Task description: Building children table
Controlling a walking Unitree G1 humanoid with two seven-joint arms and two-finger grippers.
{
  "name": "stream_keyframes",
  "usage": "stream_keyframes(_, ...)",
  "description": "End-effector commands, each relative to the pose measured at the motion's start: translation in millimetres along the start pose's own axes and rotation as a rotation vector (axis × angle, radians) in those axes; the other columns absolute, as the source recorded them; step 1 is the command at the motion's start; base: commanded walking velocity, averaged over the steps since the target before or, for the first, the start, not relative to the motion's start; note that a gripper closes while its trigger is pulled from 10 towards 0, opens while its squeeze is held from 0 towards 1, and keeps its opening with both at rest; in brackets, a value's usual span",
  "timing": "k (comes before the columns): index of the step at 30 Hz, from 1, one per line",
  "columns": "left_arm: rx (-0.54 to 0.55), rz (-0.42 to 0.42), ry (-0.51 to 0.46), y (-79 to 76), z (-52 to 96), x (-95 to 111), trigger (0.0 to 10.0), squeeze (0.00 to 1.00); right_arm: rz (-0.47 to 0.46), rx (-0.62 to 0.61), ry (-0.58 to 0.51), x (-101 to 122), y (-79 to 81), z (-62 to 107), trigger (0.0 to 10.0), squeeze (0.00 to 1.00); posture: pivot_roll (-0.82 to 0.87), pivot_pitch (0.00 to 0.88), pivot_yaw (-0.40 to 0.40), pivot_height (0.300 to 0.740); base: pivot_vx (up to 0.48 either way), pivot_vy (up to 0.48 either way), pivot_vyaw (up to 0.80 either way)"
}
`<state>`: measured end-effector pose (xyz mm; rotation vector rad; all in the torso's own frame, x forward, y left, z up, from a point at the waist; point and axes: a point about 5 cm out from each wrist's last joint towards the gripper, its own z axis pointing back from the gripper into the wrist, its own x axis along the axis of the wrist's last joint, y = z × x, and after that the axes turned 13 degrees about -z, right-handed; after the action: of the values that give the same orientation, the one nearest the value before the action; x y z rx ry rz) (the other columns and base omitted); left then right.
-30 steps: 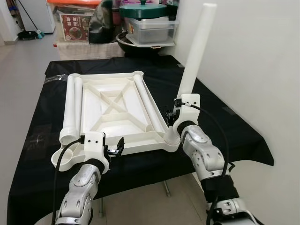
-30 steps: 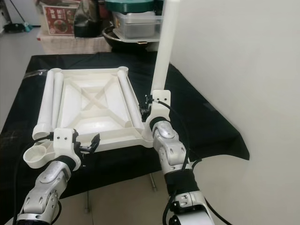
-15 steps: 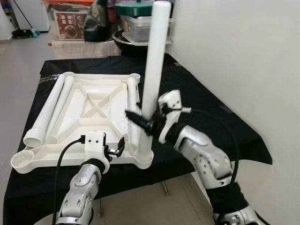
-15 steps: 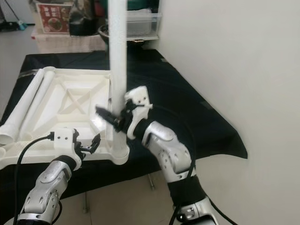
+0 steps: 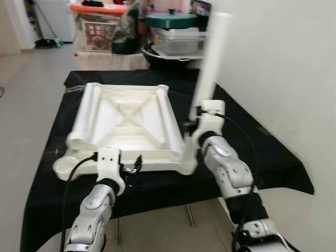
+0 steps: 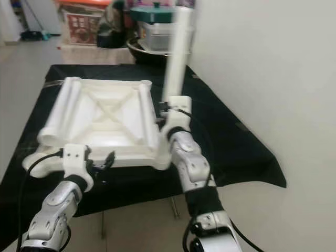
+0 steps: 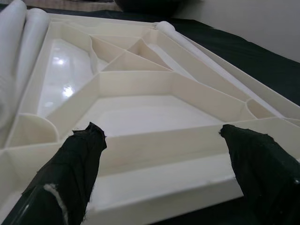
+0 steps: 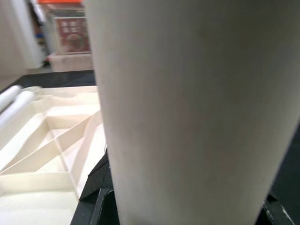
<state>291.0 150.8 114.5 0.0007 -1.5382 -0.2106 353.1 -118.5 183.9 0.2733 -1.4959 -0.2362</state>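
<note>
Hiding right claw: upright leg, seemingly.

The table top and the upright leg are cream white. The cloth on the desk is black. Both arms are silver, with black fingers. The pot lid behind is dark green.

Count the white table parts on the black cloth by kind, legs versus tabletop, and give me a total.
Upside-down tabletop: 1
Legs lying in the tabletop, two on the left and one on the right: 3
Upright leg at the near right corner socket, held by the right gripper: 1
Total: 5 white parts
</note>
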Motion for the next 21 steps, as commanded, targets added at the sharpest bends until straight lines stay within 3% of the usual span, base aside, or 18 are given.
stream_keyframes(1, -0.011, -0.004, 0.004, -2.9, 0.1, -0.9, 10.0, 0.0, 0.044, -0.055, 0.154, -30.8, -7.3, 5.9, 9.1, 0.0, 0.09, 0.0, -0.109, 0.74, 0.0, 0.0, 0.0)
stream_keyframes(2, -0.011, -0.004, 0.005, -2.9, 0.1, -1.1, 10.0, 0.0, 0.052, -0.037, 0.154, -30.9, -3.9, 6.4, 10.0, 0.0, 0.09, 0.0, -0.109, 0.74, 0.0, 0.0, 0.0)
stream_keyframes(6, -0.012, -0.004, 0.005, -3.0, 0.1, -1.1, 10.0, 0.0, 0.052, 0.006, 0.133, -28.2, 4.0, 7.2, 10.0, 0.0, 0.08, 0.0, -0.105, 0.74, 0.0, 0.0, 0.0)
stream_keyframes(7, -0.013, -0.004, 0.004, -3.1, -0.2, -0.8, 10.0, 0.0, 0.025, 0.067, 0.096, -22.4, 12.3, 7.4, 10.0, 1.0, 0.09, 0.0, -0.105, 0.74, 0.0, 0.0, 0.0)
stream_keyframes(8, -0.013, -0.005, 0.003, -3.1, -0.5, -0.5, 10.0, 0.0, -0.002, 0.137, 0.06, -14.9, 21.9, 6.8, 10.0, 1.0, 0.08, 0.0, -0.107, 0.74, 0.0, 0.0, 0.0)
stream_keyframes(12, -0.011, -0.006, 0.0, -1.9, -1.1, 0.4, 10.0, 0.0, -0.036, 0.242, 0.033, -3.7, 35.8, 4.0, 10.0, 1.0, 0.09, 0.0, -0.11, 0.74, 0.0, 0.0, 0.0)
stream_keyframes(13, -0.009, -0.007, -0.001, -1.5, -1.3, 0.8, 10.0, 0.0, -0.053, 0.294, 0.028, 1.2, 40.4, 4.2, 10.0, 0.0, 0.09, 0.0, -0.11, 0.74, 0.0, 0.0, 0.0)
stream_keyframes(14, -0.009, -0.006, -0.003, -1.4, -1.7, 1.3, 10.0, 0.0, -0.1, 0.466, 0.041, 10.3, 50.7, 9.3, 10.0, 0.0, 0.09, 0.0, -0.11, 0.74, 0.0, 0.0, 0.0)
stream_keyframes(15, -0.009, -0.006, -0.003, -1.4, -1.7, 1.3, 10.0, 0.0, -0.1, 0.466, 0.041, 10.3, 50.7, 9.3, 10.0, 0.0, 0.09, 0.0, -0.11, 0.74, 0.0, 0.0, 0.0)
stream_keyframes(17, -0.011, -0.006, -0.004, -1.7, -2.0, 1.6, 10.0, 0.0, -0.112, 0.645, 0.059, 16.2, 59.9, 18.6, 10.0, 0.0, 0.09, 0.0, -0.109, 0.74, 0.0, 0.0, 0.0)
stream_keyframes(18, -0.011, -0.006, -0.004, -1.7, -2.0, 1.6, 10.0, 0.0, -0.112, 0.645, 0.059, 16.2, 59.9, 18.6, 10.0, 0.0, 0.09, 0.0, -0.109, 0.74, 0.0, 0.0, 0.0)
stream_keyframes(20, -0.013, -0.006, -0.005, -2.4, -2.4, 1.9, 10.0, 0.0, -0.065, 0.835, 0.09, 16.3, 68.1, 32.9, 10.0, 0.0, 0.09, 0.0, -0.109, 0.74, 0.0, 0.0, 0.0)
stream_keyframes(21, -0.013, -0.006, -0.005, -2.4, -2.4, 1.9, 10.0, 0.0, -0.065, 0.835, 0.09, 16.3, 68.1, 32.9, 10.0, 0.0, 0.09, 0.0, -0.109, 0.74, 0.0, 0.0, 0.0)
